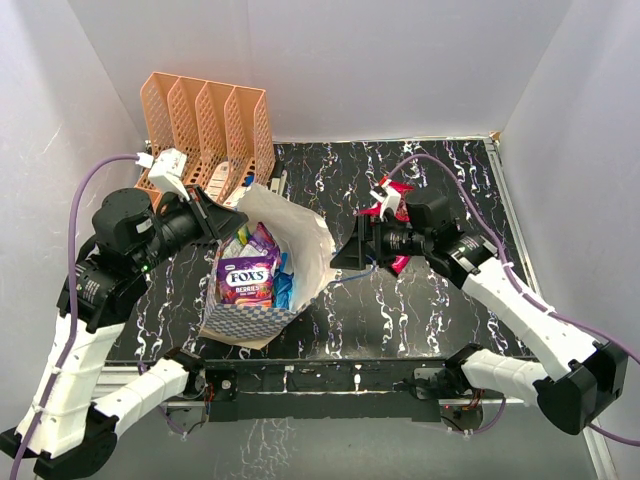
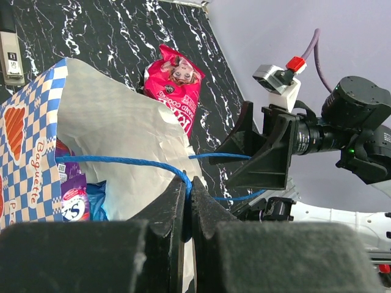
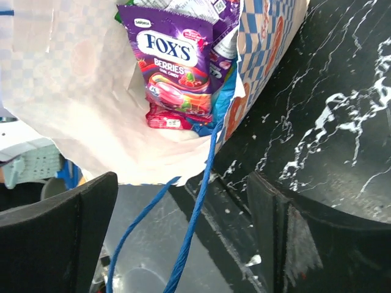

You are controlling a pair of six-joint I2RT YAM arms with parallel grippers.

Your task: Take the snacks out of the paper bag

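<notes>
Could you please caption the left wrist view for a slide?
Left gripper pinches the paper bag's cord handle; one magenta pouch lies outside on the table.

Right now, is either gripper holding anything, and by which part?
Left gripper is shut on the paper bag's blue cord handle. Right gripper is open, holding nothing; a cord just passes through its gap.

The purple pouch (image 3: 177, 61) carries the brand "FOX'S" in white letters on a dark oval, with "BERRIES" directly below. The bag (image 2: 36, 122) bears the word "Baguette" in orange script on its checkered outer wall. White print on the magenta pouch (image 2: 177, 85) is partly legible.
</notes>
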